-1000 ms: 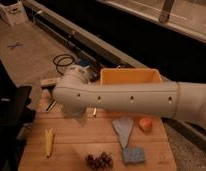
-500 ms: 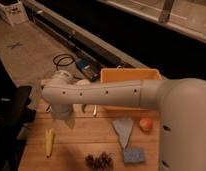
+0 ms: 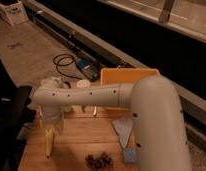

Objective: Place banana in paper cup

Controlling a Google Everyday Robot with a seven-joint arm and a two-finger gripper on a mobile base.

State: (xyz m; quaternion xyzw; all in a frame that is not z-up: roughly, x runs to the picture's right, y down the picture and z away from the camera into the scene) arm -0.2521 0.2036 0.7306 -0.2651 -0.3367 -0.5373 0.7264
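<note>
The banana (image 3: 48,142) is a slim pale yellow toy lying lengthwise near the left edge of the wooden table (image 3: 81,137). My gripper (image 3: 51,126) hangs at the end of the white arm (image 3: 96,96), directly over the banana's far end and close to it. A short off-white round thing (image 3: 83,84) at the table's far edge, just behind the arm, looks like the paper cup. The arm hides part of it. It stands well behind and to the right of the banana.
An orange bin (image 3: 127,76) stands at the back right. A pale grey wedge-shaped piece (image 3: 123,127), a dark bunch of grapes (image 3: 98,160) and a blue sponge (image 3: 130,155) lie on the right half. Pale items (image 3: 50,83) sit at the back left. A cable (image 3: 65,62) lies on the floor.
My arm has swung left and down, bringing the gripper from above the table's middle to just over the banana. The banana has not moved.
</note>
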